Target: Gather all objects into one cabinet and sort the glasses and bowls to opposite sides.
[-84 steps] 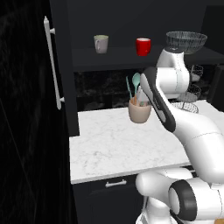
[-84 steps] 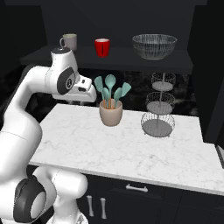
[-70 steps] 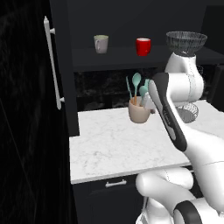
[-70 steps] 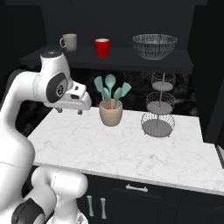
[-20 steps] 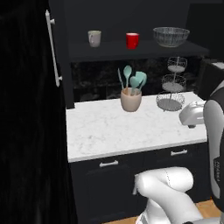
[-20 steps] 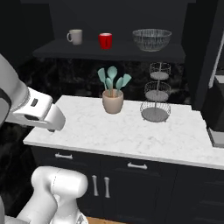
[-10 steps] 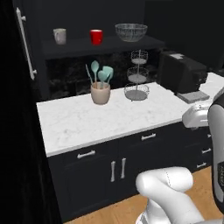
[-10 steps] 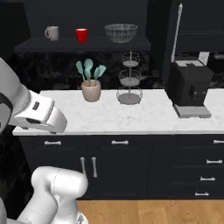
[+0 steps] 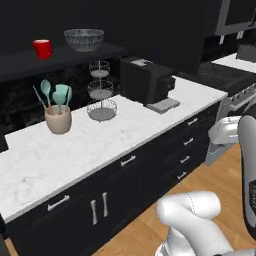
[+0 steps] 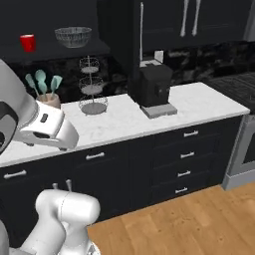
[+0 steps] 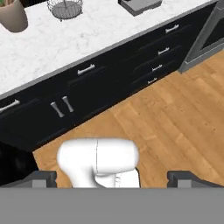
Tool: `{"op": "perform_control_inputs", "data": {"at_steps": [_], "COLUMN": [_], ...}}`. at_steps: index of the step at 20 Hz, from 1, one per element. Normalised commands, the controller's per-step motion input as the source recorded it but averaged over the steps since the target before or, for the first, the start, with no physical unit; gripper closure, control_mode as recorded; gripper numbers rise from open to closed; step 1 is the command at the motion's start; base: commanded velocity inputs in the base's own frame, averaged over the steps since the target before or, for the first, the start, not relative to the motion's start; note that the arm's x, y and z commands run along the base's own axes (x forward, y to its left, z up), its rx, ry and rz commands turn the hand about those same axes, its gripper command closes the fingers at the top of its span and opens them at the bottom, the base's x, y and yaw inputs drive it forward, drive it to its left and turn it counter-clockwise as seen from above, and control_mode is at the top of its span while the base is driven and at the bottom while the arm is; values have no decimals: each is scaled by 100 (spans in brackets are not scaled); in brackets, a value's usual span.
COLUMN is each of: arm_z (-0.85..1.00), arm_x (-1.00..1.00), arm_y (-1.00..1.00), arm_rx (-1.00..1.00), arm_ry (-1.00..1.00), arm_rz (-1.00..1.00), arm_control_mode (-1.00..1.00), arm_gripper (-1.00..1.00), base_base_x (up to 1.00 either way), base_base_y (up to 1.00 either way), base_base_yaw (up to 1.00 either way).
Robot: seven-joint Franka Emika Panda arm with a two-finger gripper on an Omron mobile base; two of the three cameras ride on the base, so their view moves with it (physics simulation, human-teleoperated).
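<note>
Above wooden floor [image 11: 175, 109] by the counter [image 11: 65, 39], jaws spread wide, holding nothing.

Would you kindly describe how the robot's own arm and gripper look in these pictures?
The arm is glossy white with rounded, bulbous links and dark grey joint sections. The gripper has two small dark, blocky fingertips. No cables are visible, but there is printed lettering on a dark section.

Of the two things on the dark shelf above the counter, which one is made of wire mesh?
The wide grey bowl, right of the red mug. You can see through its mesh; the mug is solid.
</note>
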Motion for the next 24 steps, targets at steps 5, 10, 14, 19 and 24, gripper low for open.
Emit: {"op": "perform_control_inputs", "data": {"at_steps": [5,10,14,19,24], "arm_z": [0,0,0,0,0], "arm_x": [0,0,0,0,0], "arm_y": [0,0,0,0,0], "arm_rx": [0,0,0,0,0], "arm_ry": [0,0,0,0,0], "arm_rz": [0,0,0,0,0], "arm_control_mode": [100,100,100,100,100], "arm_gripper": [-100,-100,-100,-100,-100], "base_base_x": [0,0,4,24,27], "base_base_y": [-21,-16,-6,-3,0], "base_base_yaw": [-79,-85,-81,-69,-63]}}
